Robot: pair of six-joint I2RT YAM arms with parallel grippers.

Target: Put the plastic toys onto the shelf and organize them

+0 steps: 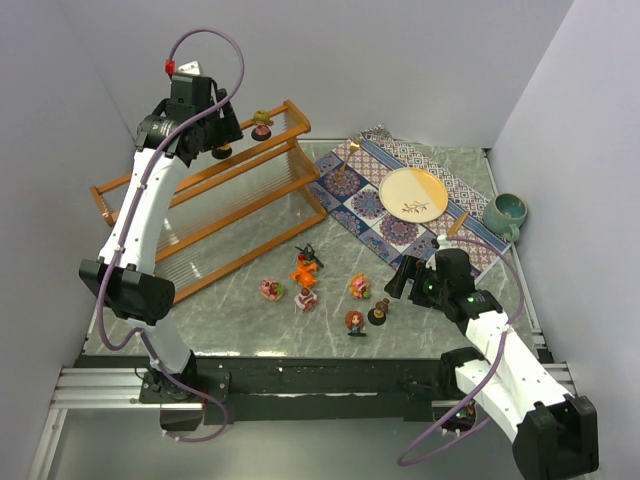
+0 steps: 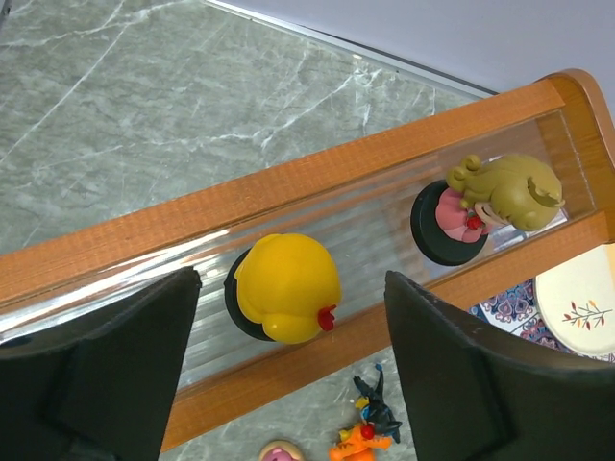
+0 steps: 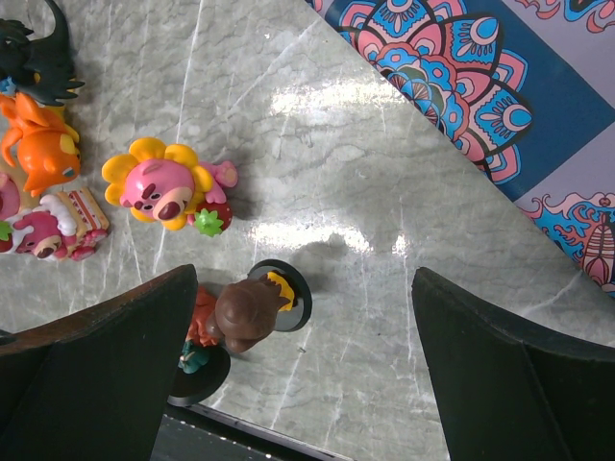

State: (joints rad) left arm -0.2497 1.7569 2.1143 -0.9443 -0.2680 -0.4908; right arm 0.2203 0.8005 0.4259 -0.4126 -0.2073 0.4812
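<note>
Yellow-headed doll [image 2: 285,286] and blonde doll [image 2: 500,197] up on orange-brown wooden shelf [image 2: 288,182]; seven colourful plastic toys [image 1: 306,298] left on grey marble table [image 1: 250,330]; left gripper [image 2: 291,327] and right gripper [image 3: 307,288] both wide, empty.

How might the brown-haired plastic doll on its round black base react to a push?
The brown-haired doll looks like rigid plastic, unlikely to flex. Its large head over a small base suggests tipping if pushed high. The glossy tabletop may let it slide.

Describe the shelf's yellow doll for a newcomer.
Find the wooden-railed shelf at far left of the table, top tier. Two dolls on black bases stand there. Yours is the yellow-headed doll under the left end effector; the blonde doll beside it wears pink.
</note>
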